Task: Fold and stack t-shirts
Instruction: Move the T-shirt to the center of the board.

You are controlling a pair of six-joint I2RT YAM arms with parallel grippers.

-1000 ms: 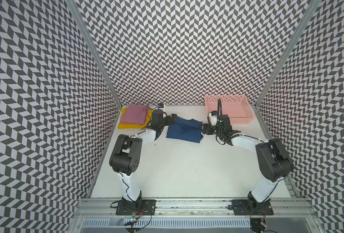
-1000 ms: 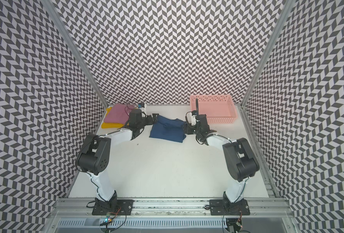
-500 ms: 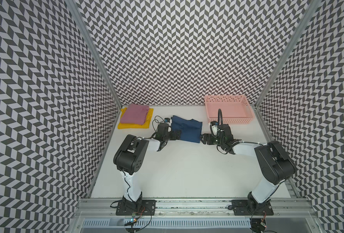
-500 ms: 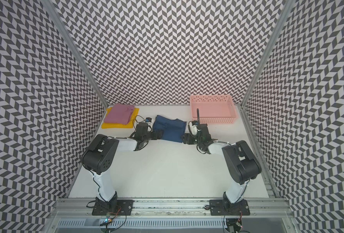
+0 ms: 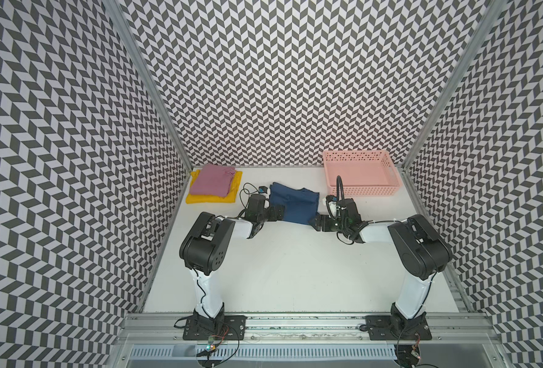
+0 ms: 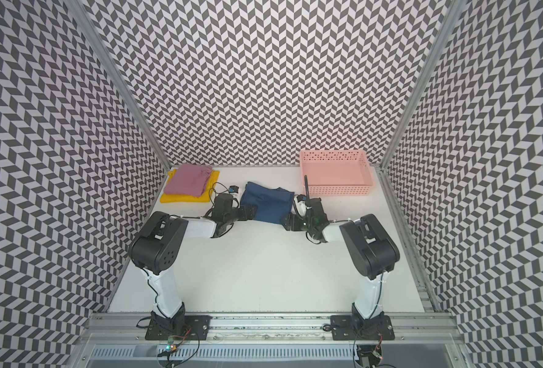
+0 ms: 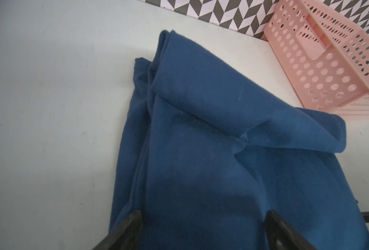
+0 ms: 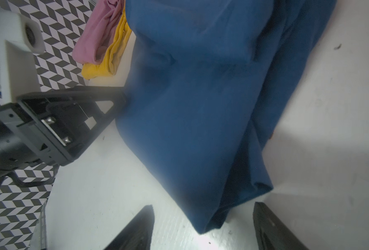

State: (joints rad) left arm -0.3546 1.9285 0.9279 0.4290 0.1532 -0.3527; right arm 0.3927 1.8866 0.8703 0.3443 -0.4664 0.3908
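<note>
A: Left wrist view: we are holding our left pincer (image 7: 203,213) spread wide over the blue shirt (image 7: 201,129).
B: Our right pincer (image 8: 203,205) is spreading wide too. The shirt is lying on the surface (image 7: 49,108) between them.

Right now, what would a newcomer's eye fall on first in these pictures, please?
A rumpled navy t-shirt lies at centre back, with the left arm's fingers and the right arm's fingers open at its two near corners. In the back left corner a mauve-pink t-shirt sits folded on a yellow t-shirt; a pink basket stands back right.
</note>
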